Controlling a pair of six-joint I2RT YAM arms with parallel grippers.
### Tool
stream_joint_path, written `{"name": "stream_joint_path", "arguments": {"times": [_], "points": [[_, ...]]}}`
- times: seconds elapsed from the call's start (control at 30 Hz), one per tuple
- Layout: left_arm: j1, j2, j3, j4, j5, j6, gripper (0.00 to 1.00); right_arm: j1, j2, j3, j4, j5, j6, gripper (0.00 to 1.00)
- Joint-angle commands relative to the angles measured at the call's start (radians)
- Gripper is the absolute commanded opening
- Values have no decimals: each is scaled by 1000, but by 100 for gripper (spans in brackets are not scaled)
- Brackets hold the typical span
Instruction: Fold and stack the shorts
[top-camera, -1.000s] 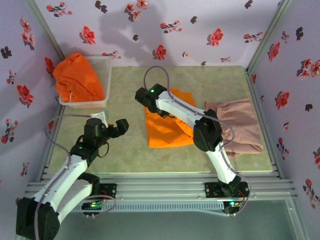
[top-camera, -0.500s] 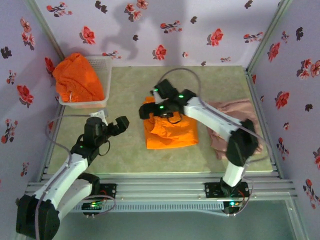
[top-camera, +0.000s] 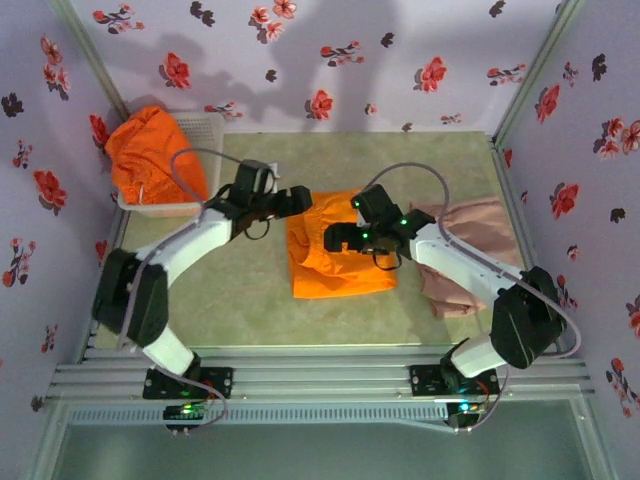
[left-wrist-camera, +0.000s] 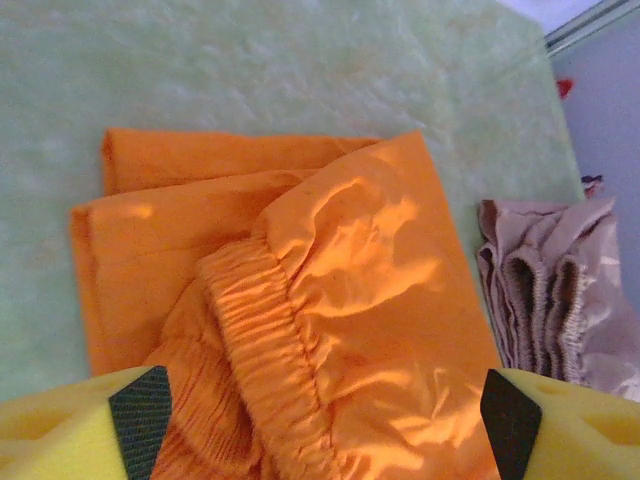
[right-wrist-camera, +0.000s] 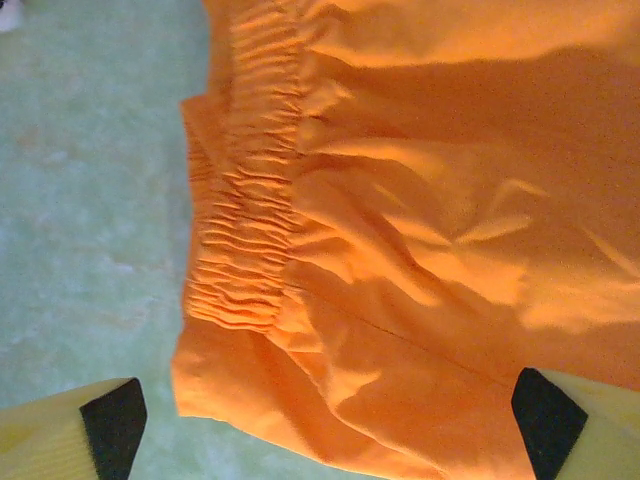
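Far left, the second orange shorts (top-camera: 150, 155) are lying heaped over the white mesh basket (top-camera: 208, 128), close beside the left arm. The left arm is swinging in from its near-side rest. The left fingers (left-wrist-camera: 140, 418) are now hanging spread and empty well above the left edge of the folded orange shorts (top-camera: 340, 262), mid-table (top-camera: 250, 300). Moving right, the right fingers (right-wrist-camera: 112, 425) are letting go. They were clamped on this cloth a second ago and are now standing wide and empty well above it, the orange fabric spanning the gap beneath them. We're reading that as one fold laid down and the next being set up. Far right, the pink-beige shorts (top-camera: 470, 250) are lying bunched close beside the orange, a strip of table between.
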Motion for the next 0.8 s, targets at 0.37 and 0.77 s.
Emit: {"name": "stream_joint_path", "arguments": {"times": [0.37, 0.77], "points": [[-33, 387, 268, -214, -28, 48, 61, 3, -56, -42, -4, 108, -3, 96], [-65, 335, 338, -294, -133, 92, 0, 2, -61, -66, -4, 133, -16, 95]]}}
